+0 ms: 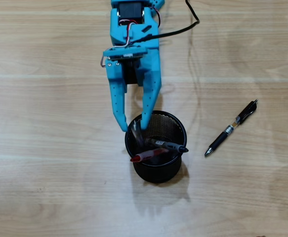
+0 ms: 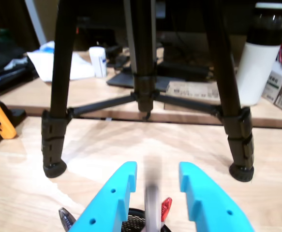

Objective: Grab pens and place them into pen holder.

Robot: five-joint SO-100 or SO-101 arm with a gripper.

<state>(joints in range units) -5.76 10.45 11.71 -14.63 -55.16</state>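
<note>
The black mesh pen holder (image 1: 158,173) stands mid-table. Inside it a red pen (image 1: 146,156) and a clear pen with black ends (image 1: 168,145) lean across the opening. A third pen (image 1: 136,134), blurred, stands in the holder's left side. My blue gripper (image 1: 134,126) is open right above the holder's back-left rim. In the wrist view that blurred pen (image 2: 153,203) rises between the fingers (image 2: 196,193) with a gap on each side, above the pen holder (image 2: 131,223) and beside the red pen's end (image 2: 166,209). A black pen with a clear middle (image 1: 231,128) lies on the table to the right.
A black cable (image 1: 193,19) runs from the arm across the table's back. In the wrist view, tripod legs (image 2: 53,145) (image 2: 240,145) stand on the table ahead, with a white bottle (image 2: 259,58) and clutter on a desk beyond.
</note>
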